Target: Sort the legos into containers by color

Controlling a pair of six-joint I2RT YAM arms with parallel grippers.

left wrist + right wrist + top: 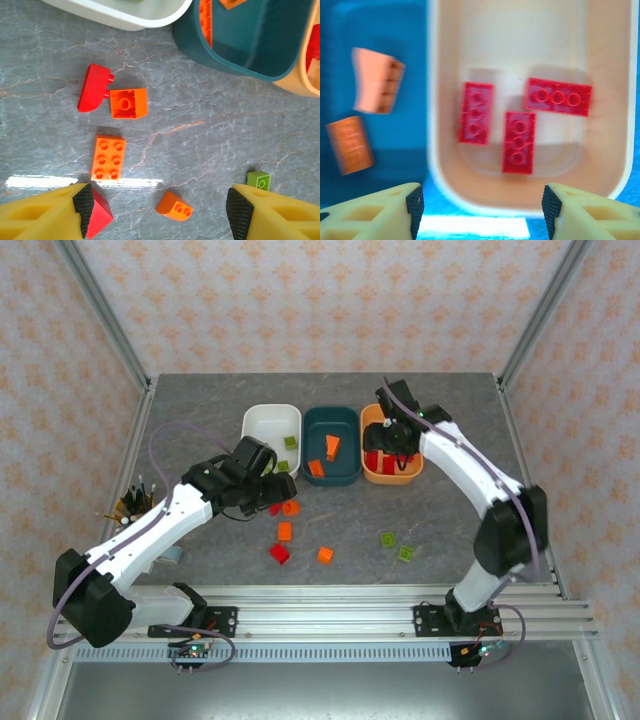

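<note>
An oblong orange lego [107, 158] is found loose on the bench [210, 135] beneath the open left hand [160, 209], so a pick-up is judged under way, lowering and closing being called for next, while red legos [519, 142] are seen in the orange tub [520, 45] under the open right hand [480, 210].

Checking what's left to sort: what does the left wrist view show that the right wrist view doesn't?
Left wrist: loose bricks on the table, three orange, two red and one green, plus the white tub and the open left gripper. Right wrist: three red bricks lying in the orange tub, and the open right gripper. Both: the teal tub holding orange bricks, beside the orange tub.
</note>
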